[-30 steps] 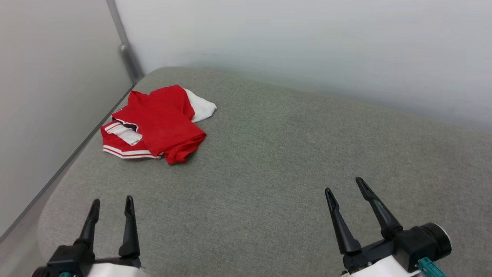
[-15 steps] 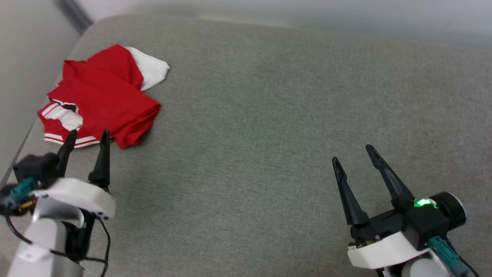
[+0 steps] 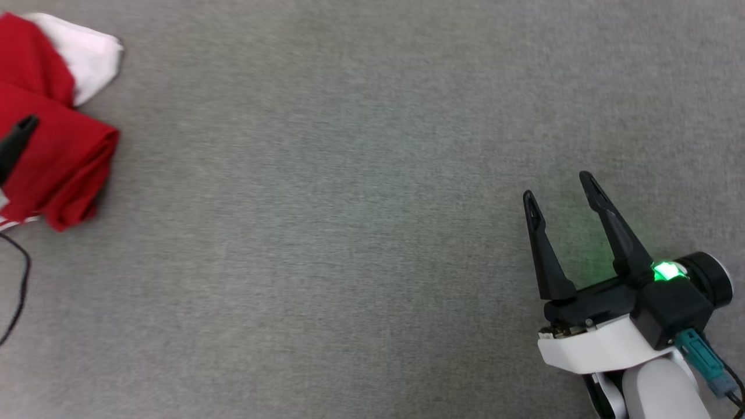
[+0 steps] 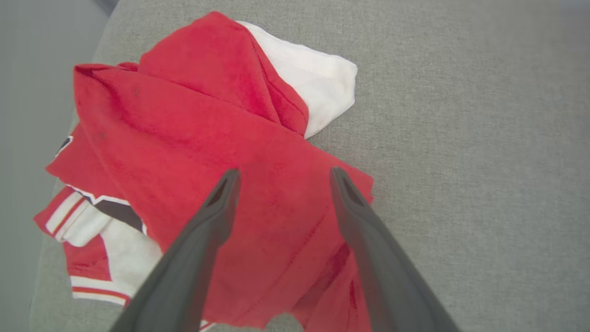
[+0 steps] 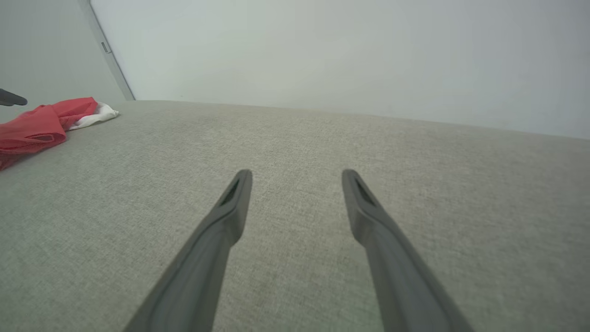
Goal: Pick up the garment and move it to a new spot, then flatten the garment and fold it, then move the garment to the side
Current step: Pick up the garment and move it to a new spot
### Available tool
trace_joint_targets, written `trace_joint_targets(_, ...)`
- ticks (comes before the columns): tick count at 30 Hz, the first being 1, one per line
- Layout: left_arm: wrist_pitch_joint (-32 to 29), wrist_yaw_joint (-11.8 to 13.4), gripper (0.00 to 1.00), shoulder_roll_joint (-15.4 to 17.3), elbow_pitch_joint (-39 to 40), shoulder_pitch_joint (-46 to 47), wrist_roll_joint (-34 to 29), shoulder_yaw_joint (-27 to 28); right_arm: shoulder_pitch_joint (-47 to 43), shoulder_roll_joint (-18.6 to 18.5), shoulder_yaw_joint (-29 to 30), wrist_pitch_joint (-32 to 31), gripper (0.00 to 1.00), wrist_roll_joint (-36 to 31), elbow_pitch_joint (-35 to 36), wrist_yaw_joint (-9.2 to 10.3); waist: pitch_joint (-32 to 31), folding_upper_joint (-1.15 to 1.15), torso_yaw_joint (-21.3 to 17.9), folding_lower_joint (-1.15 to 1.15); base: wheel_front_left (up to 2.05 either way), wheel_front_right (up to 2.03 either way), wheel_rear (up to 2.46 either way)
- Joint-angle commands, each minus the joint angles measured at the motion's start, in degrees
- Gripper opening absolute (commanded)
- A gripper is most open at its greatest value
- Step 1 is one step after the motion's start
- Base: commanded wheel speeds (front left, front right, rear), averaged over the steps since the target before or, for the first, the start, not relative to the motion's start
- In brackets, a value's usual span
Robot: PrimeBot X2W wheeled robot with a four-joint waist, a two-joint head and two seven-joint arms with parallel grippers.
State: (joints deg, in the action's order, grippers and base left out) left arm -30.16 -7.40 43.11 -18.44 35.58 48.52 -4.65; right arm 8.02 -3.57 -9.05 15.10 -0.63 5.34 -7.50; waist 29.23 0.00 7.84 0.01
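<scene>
Grey woven cushion surface (image 3: 372, 174) runs wide, pale wall (image 5: 322, 55) behind its far edge. Garment (image 4: 207, 152) lies crumpled at far left, close to the surface's left edge: red body folded over itself, one white sleeve (image 4: 318, 83) poking out on the far side, striped trim (image 4: 69, 216) at near left. Left gripper (image 4: 284, 173) hangs over the heap's middle, claw spread wide, nothing pinched, likely lining up the first pick-up; touching cloth or not, can't tell. Right gripper (image 3: 557, 185) is well apart at near right over bare fabric, claw spread too, empty, probably kept clear until flattening. Print mostly folded under, just a black-white scrap (image 4: 115, 210) shows. Head view's left edge cuts off most of the garment. Thin black cable (image 3: 17, 279) trails at that edge.
</scene>
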Motion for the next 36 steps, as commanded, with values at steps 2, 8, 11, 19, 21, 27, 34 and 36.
trace_joint_targets(2, -4.46, -0.07, 1.0, 2.27, -1.52, 2.23, 2.44, -1.37, 1.47, 0.38, -0.36, 0.11, 1.0, -0.68, 0.6, 0.02, 3.95, 0.0, -3.41, -0.01, 0.0, 0.0, 0.0)
trace_joint_targets(8, -10.89, -0.07, 1.0, 4.96, -4.01, 4.77, 5.27, -5.66, 1.47, 0.65, -0.13, 0.1, 1.0, -1.56, 0.41, 0.02, 6.6, 0.0, -4.44, -0.01, 0.0, 0.0, 0.0)
trace_joint_targets(11, -12.84, -0.07, 1.0, 5.39, -5.97, 5.26, 5.74, -7.59, 1.63, 0.68, -0.51, 0.1, 1.0, -1.88, 0.19, 0.02, 7.19, 0.0, -4.63, -0.01, 0.0, 0.0, 0.0)
trace_joint_targets(19, -12.35, -0.14, 0.0, 3.97, -8.14, 4.72, 8.68, -11.35, 2.33, 0.75, -0.82, 0.1, 1.0, -2.14, -0.46, 0.02, 6.11, 0.0, -4.37, -0.01, 0.0, 0.0, 0.0)
trace_joint_targets(21, -9.72, -0.14, 0.0, 4.02, -8.84, 4.9, 8.97, -11.34, 2.19, 0.75, -0.89, 0.1, 1.0, -2.12, -0.71, 0.02, 4.94, 0.0, -4.27, -0.01, 0.0, 0.0, 0.0)
trace_joint_targets(27, 0.35, -0.08, 0.0, 7.67, -6.47, 4.42, 7.59, -14.36, 0.66, 0.74, -1.15, 0.1, 1.0, -0.92, -2.08, 0.02, -0.95, 0.0, -4.36, -0.01, 0.0, 0.0, 0.0)
trace_joint_targets(34, 12.45, -0.08, 0.0, 10.85, -2.41, 3.79, 6.68, -19.59, -1.57, 0.74, -1.17, 0.1, 1.0, 0.42, -3.73, 0.03, -9.76, 0.0, -4.69, -0.01, 0.0, 0.0, 0.0)
trace_joint_targets(36, 13.82, -0.08, 0.0, 11.16, -1.52, 4.25, 6.37, -20.14, -1.95, 0.74, -1.22, 0.1, 1.0, 0.66, -3.87, 0.02, -10.84, 0.0, -4.77, -0.01, 0.0, 0.0, 0.0)
